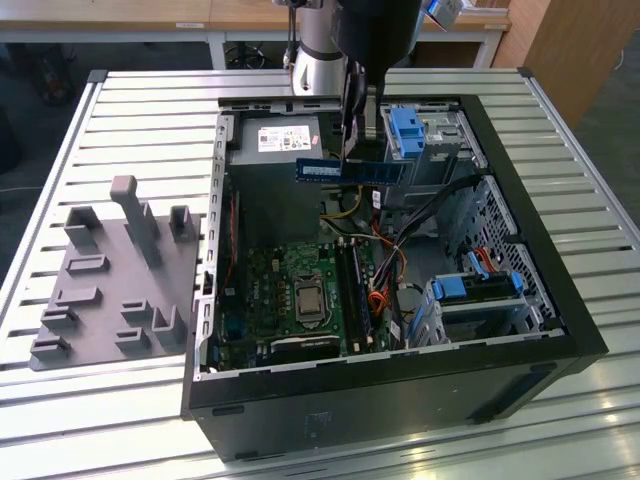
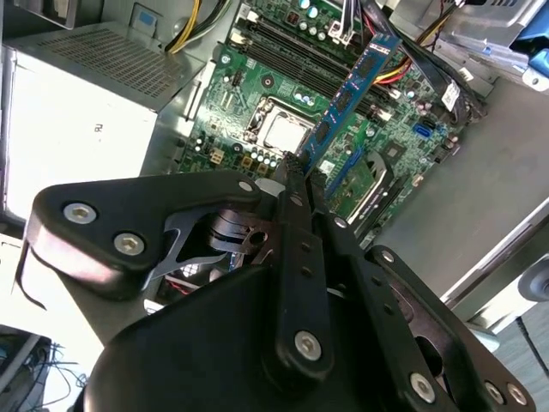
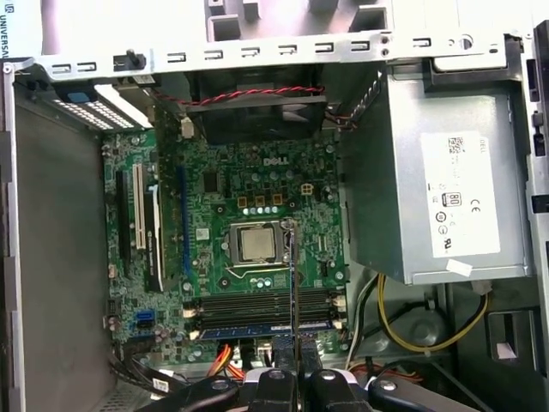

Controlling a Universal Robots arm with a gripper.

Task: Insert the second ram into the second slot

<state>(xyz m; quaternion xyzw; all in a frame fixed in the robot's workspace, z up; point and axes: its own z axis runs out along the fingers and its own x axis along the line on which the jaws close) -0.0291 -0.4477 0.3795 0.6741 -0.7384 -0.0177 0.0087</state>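
A slatted metal tabletop [image 1: 130,110] is seen in a room with wooden benches and a wooden cabinet along the far side. An open black computer case [image 1: 380,410] is laid across the tabletop's middle and reaches almost to its near edge. A grey fixture [image 1: 110,270] with upright holders is set toward the edge at the exterior view's left. Inside the case a green motherboard [image 3: 223,197] is exposed beside a silver power supply [image 3: 429,172]. The arm is brought down from the far edge, with the gripper [image 1: 348,150] pointed downward over the case's far half. Its jaws are closed narrowly on the upper edge of the second ram [image 1: 350,170], which is held level above the case and clear of the board. In the first wrist view the ram is seen edge-on over the memory slots [image 3: 257,305], one of which shows blue along its length.
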